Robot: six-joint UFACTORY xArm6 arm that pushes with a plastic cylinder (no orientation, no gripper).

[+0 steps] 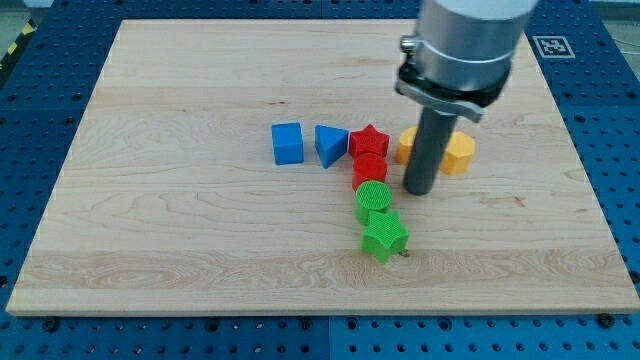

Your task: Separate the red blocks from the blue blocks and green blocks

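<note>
My tip (418, 190) is resting on the tabletop (180, 240), carrying no jaws, just right of the red cylinder (369, 168) and red star (369, 141), which are touching the blue triangular block (330, 146) and green cylinder (374, 199), presumably positioning to push them clear.

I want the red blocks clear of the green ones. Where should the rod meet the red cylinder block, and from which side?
Probably its right face, pushing toward the view's left. My tip sits just right of the red cylinder block, which is wedged between the red star block above and the green cylinder block below.
</note>
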